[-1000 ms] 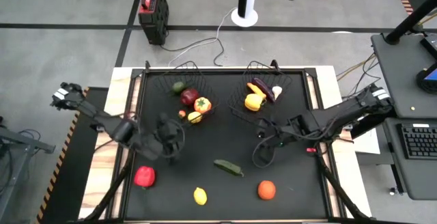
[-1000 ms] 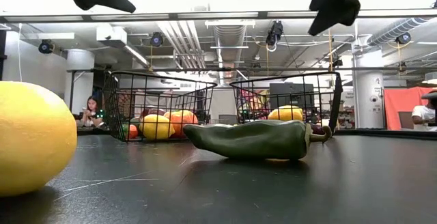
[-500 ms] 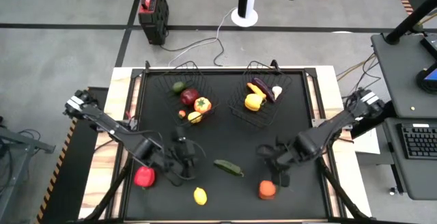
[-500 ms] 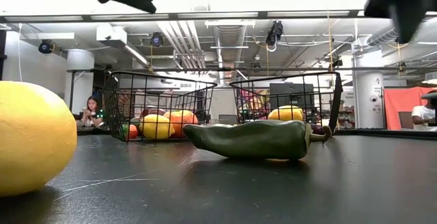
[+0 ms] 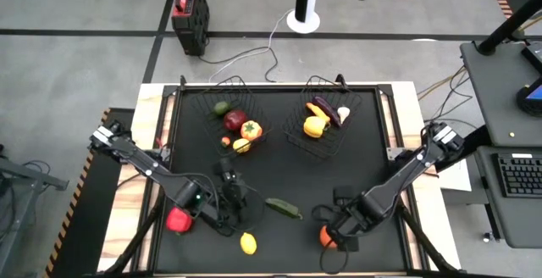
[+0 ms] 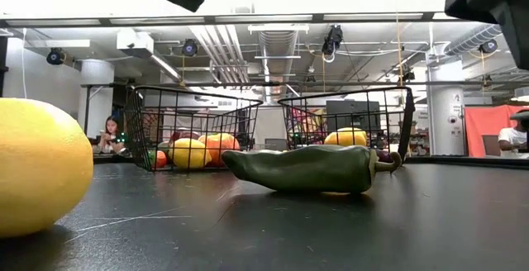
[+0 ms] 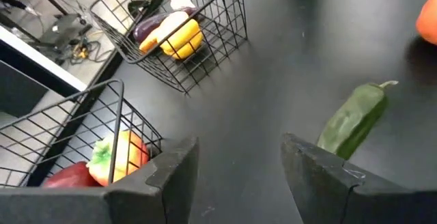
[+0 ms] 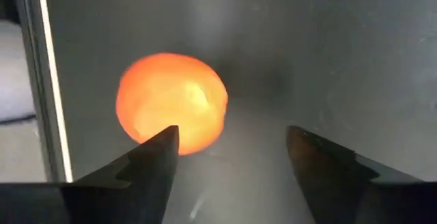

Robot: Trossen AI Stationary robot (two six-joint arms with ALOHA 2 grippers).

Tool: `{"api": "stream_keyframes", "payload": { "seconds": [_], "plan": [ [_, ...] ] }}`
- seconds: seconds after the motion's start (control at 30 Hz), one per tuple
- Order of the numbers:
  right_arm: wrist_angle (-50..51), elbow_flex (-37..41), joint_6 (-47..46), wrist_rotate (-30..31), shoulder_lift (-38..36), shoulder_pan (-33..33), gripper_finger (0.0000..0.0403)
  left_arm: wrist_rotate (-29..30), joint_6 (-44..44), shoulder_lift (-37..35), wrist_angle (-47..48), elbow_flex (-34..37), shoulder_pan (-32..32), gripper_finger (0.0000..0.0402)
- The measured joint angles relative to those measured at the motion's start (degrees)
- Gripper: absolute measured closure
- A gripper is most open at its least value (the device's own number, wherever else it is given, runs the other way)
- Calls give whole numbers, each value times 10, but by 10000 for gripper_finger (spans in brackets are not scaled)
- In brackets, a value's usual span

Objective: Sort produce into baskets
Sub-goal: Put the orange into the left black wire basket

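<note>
We see our left gripper [image 5: 230, 195] hanging open and empty near the lemon [image 5: 248, 243] and green pepper [image 5: 283, 208]. Our right gripper [image 5: 337, 230] hovers open beside the orange fruit [image 5: 328, 236], likely lining up. Both baskets [image 5: 235, 108] already hold produce.

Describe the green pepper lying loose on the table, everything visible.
The green pepper is long, dark green and glossy, plastic-looking, with a pale curled stem at one end. It lies flat on its side on the black table, in front of both baskets, touching nothing else. Neither hand holds it.
</note>
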State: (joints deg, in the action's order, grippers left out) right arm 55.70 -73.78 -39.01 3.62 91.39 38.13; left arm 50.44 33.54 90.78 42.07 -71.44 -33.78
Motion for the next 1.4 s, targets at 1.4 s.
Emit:
{"api": "stream_keyframes", "payload": {
  "seconds": [1.4],
  "plan": [
    [-75, -32, -66, -52, 119, 5, 49, 17, 13, -2, 13, 15, 0, 243]
  ]
}}
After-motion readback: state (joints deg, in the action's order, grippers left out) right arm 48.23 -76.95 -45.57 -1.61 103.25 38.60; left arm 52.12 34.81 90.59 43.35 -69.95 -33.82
